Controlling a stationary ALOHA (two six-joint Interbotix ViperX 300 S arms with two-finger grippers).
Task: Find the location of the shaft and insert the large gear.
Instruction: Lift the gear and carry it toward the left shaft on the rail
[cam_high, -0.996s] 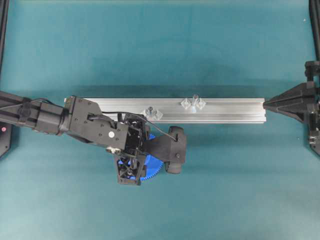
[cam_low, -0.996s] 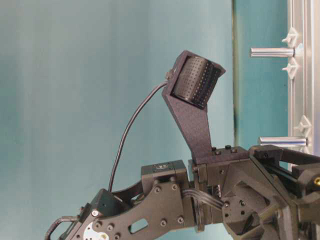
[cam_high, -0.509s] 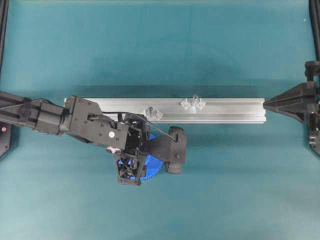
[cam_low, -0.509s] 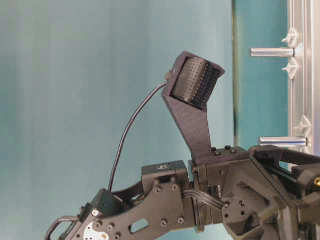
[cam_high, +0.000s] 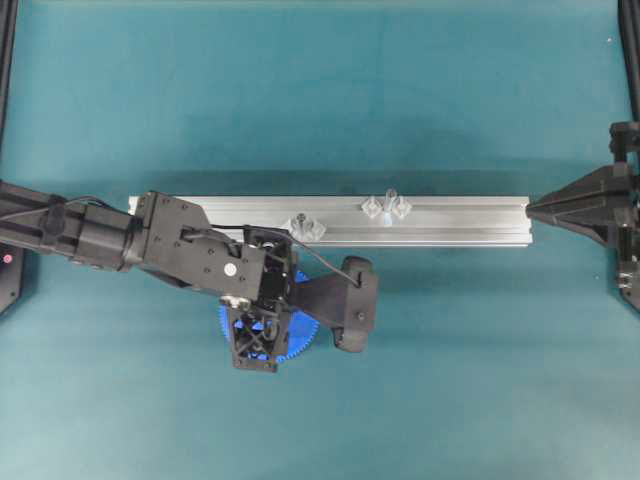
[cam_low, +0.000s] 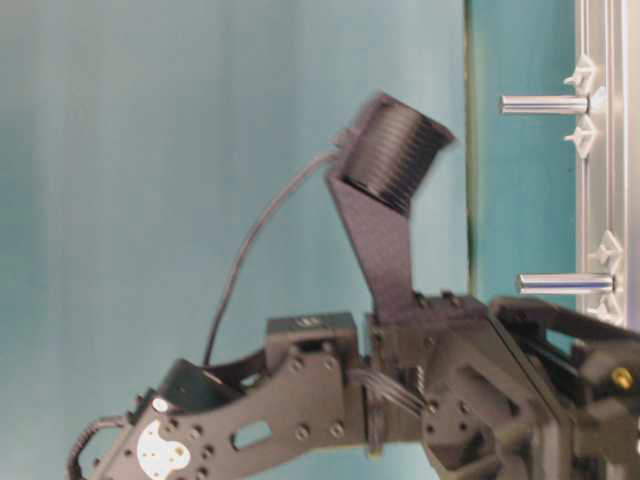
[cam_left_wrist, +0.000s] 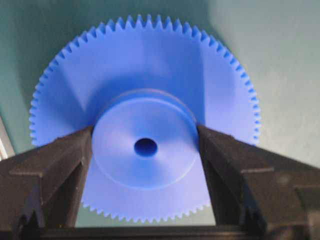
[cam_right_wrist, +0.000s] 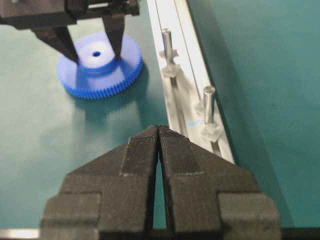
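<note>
your left jaws (cam_left_wrist: 145, 145) grip the gear (cam_left_wrist: 145, 75) by its hub, one finger on each side. since a second ago the wrist has tipped and the gear shows further out from under it; it looks like the lift has begun. the shaft (cam_high: 390, 196) stands on the rail (cam_high: 470, 220), well beyond the jaws. right jaws (cam_right_wrist: 159, 131) are closed, empty.

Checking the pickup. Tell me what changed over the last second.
The left hand tipped a little at the wrist, its camera mount swinging right in the overhead view, fingers either side of the large gear hub. Rail, both pins and right hand stayed put.
</note>
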